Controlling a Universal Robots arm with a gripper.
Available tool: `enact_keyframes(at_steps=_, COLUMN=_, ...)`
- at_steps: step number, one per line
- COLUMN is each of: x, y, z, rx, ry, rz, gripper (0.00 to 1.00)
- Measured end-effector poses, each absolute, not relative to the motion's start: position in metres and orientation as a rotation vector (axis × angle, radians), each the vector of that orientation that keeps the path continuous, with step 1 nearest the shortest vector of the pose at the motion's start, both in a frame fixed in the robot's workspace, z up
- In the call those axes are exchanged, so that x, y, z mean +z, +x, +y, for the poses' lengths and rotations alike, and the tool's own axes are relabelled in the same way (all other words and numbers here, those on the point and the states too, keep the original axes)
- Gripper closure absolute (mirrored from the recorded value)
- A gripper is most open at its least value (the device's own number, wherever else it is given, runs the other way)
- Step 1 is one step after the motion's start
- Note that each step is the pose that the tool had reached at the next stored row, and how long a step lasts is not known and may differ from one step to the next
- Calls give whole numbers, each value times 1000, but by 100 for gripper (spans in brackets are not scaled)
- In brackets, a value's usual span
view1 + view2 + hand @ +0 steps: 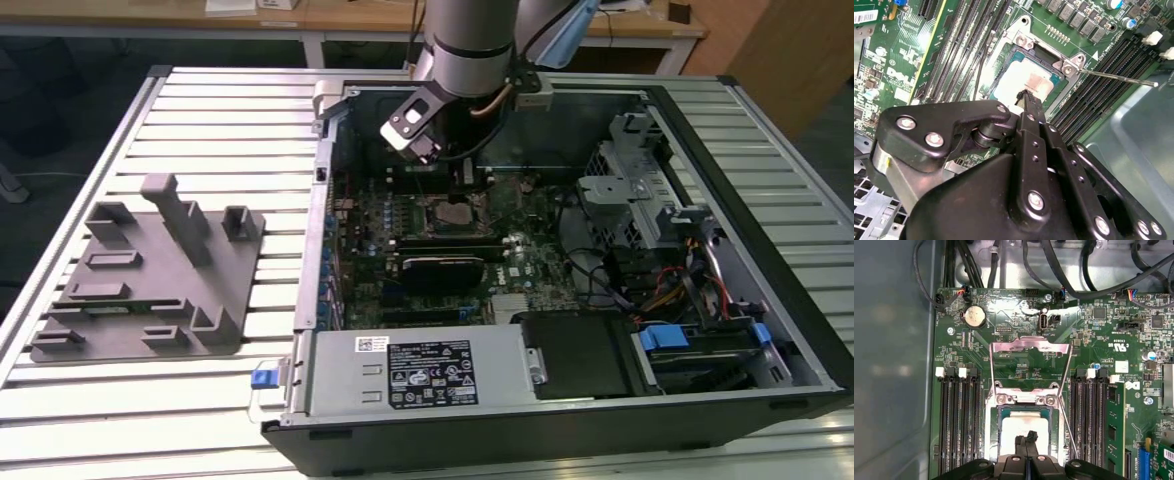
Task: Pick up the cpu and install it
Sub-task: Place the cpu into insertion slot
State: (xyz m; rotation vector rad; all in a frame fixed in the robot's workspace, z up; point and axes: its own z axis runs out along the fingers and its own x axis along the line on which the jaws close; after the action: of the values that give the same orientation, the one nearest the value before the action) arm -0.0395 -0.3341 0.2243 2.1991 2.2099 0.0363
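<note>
The cpu is seen lying flat inside the metal-framed socket on the green motherboard, its silver top facing up. In both wrist views the gripper is held directly over the cpu, and its black fingers are pressed together with nothing seen between them. Their tips are placed at the chip's top, though whether it is touched cannot be told. The socket's load plate is swung open and stands raised beside the chip, and a thin lever rod is angled out from the socket's corner. Rows of black memory slots are set on either side of the socket. In the exterior view the arm is lowered into the open computer case, which is laid on a slatted metal surface. A grey fixture is placed on the surface towards the exterior view's left, close beside the case.
</note>
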Motion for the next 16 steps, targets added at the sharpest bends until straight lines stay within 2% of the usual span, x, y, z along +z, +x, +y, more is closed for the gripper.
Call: enact_keyframes(at_steps=16, x=219, y=-40, z=-345, rx=48, ry=2213, rz=2206, gripper=89)
